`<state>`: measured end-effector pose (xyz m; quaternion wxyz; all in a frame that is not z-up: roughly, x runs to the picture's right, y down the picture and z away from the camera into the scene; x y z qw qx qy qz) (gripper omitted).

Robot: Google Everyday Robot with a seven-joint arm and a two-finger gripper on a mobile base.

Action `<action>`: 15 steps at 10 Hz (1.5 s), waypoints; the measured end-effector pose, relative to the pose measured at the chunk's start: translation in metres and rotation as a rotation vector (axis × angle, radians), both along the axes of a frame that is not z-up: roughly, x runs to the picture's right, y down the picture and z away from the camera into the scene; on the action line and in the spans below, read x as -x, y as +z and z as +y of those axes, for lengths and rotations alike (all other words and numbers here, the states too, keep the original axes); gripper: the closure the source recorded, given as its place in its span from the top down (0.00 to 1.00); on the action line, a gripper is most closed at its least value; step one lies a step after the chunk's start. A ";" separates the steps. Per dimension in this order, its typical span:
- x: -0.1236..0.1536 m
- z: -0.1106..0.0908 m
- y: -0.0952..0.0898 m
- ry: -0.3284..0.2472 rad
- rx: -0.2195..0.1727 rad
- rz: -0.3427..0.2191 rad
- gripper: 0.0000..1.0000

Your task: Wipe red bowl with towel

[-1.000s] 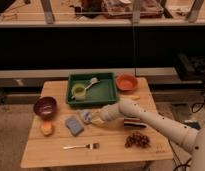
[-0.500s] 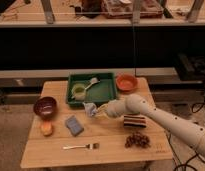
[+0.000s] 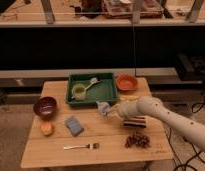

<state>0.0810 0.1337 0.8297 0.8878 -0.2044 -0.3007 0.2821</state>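
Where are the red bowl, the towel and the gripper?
red bowl (image 3: 127, 83): camera view, centre of its inside.
towel (image 3: 101, 106): camera view, its bunched folds.
gripper (image 3: 111, 110): camera view, between jaws shut on towel, beside green tray (image 3: 91, 103).

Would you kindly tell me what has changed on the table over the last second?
The gripper, jaws shut on the towel, has carried it away from the sponge, toward the red bowl. The bowl, green tray, sponge and fork stayed put.
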 end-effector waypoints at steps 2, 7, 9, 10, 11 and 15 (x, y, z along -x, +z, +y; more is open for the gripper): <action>-0.041 0.002 -0.006 0.094 -0.036 0.017 0.00; -0.090 -0.016 -0.033 0.211 -0.120 0.089 0.00; -0.117 -0.047 -0.041 0.249 -0.157 0.150 0.00; -0.124 -0.057 -0.040 0.266 -0.167 0.176 0.00; -0.130 -0.064 -0.040 0.277 -0.175 0.194 0.00; -0.130 -0.064 -0.039 0.273 -0.174 0.196 0.00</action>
